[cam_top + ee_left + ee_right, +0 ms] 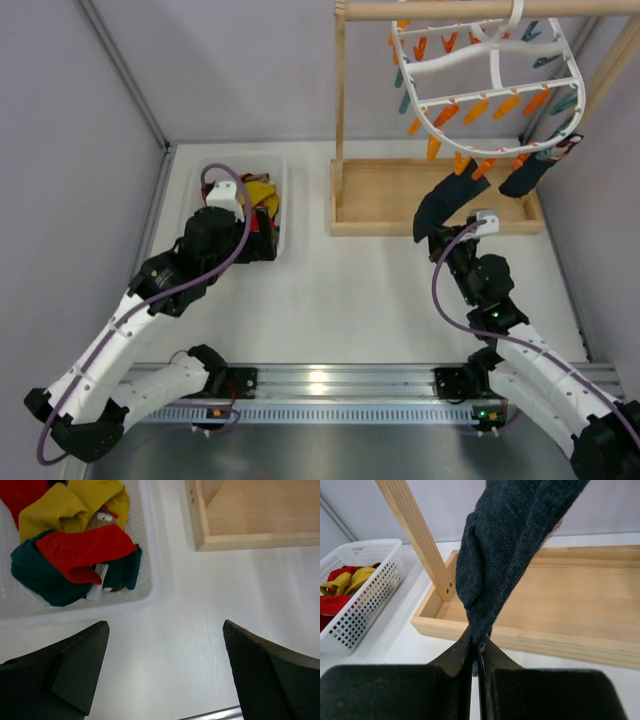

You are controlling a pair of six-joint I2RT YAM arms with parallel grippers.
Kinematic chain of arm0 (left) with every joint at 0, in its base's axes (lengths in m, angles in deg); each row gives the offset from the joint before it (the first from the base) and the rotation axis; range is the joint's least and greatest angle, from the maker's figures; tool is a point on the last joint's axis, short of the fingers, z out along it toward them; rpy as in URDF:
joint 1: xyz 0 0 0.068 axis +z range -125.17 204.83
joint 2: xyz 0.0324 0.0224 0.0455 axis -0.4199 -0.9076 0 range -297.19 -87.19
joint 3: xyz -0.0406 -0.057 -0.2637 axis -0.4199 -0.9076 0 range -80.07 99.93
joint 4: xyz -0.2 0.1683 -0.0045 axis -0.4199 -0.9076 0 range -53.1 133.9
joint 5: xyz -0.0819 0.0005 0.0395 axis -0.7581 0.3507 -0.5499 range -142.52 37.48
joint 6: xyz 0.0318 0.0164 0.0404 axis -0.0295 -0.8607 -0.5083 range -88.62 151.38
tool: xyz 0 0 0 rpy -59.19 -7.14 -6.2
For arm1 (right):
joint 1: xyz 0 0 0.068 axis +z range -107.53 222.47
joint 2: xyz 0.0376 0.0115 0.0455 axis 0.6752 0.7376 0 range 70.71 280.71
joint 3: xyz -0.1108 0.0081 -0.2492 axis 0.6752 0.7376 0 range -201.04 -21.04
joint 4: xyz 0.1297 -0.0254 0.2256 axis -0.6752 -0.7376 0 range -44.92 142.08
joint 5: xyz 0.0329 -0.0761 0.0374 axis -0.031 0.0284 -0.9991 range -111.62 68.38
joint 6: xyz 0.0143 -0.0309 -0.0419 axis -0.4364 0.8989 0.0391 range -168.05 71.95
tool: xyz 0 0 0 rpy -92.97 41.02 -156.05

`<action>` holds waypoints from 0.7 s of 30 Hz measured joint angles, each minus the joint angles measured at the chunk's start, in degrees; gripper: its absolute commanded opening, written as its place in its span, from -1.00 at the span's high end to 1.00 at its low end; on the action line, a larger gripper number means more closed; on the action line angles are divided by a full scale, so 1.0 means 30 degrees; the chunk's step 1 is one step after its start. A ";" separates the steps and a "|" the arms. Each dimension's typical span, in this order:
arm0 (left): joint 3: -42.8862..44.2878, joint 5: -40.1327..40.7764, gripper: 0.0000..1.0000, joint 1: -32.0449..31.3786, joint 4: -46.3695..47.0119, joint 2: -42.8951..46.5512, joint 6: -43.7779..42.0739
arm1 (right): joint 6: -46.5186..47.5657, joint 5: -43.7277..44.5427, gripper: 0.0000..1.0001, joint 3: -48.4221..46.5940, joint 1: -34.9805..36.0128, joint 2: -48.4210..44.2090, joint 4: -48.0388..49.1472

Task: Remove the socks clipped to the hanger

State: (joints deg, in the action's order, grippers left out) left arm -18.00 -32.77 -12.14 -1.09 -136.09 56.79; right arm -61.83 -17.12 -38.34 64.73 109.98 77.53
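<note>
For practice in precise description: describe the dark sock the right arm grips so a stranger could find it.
Find the wooden stand at the back right, a white hanger hung on it. Two dark socks dangle from the hanger's near edge. Yours is the left dark sock, its tip pinched in the right gripper's shut jaws; the other dark sock hangs free.

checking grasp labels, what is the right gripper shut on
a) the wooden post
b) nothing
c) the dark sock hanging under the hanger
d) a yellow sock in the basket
c: in the right wrist view the right gripper is closed on the lower end of the dark sock, which hangs down from under the hanger.
</note>
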 measured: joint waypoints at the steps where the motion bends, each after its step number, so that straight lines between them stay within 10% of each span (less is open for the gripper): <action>1: 0.0699 -0.0204 -0.98 -0.0007 -0.0029 -0.0452 0.0058 | 0.0007 0.0896 1.00 -0.0007 0.0721 0.0102 0.0189; 21: 2.1216 0.4852 -0.98 -0.8021 0.0539 -1.4717 -0.4102 | 0.4911 1.5897 1.00 -0.7774 1.2750 0.9872 0.1661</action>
State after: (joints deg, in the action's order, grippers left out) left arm 45.64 -18.21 -36.21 0.52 -180.25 44.48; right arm -47.10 30.57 -61.66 102.98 139.59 82.52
